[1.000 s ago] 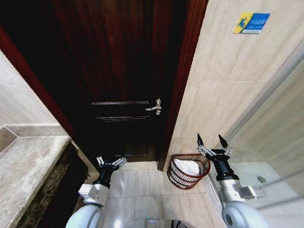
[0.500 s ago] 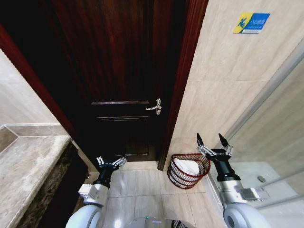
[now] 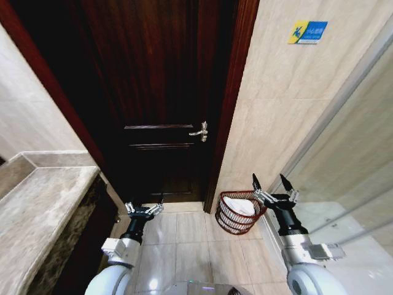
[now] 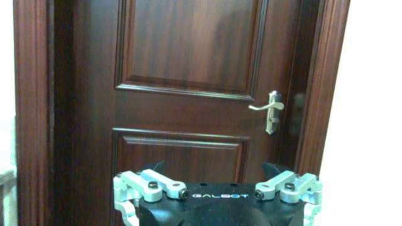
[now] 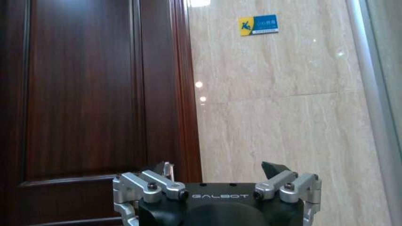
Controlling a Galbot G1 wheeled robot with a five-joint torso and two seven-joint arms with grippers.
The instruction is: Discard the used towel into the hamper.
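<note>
With the towel (image 3: pixel 241 207) lying in the hamper (image 3: pixel 236 212) on the floor by the door frame, both my jaws spread empty, my right gripper (image 3: pixel 271 187) beside its rim could tip it if swung carelessly.

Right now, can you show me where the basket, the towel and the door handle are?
hamper (image 3: pixel 228 222): head view, on its slatted front wall.
towel (image 3: pixel 239 207): head view, on the white cloth inside.
door handle (image 4: pixel 266 107): left wrist view, on the lever.
</note>
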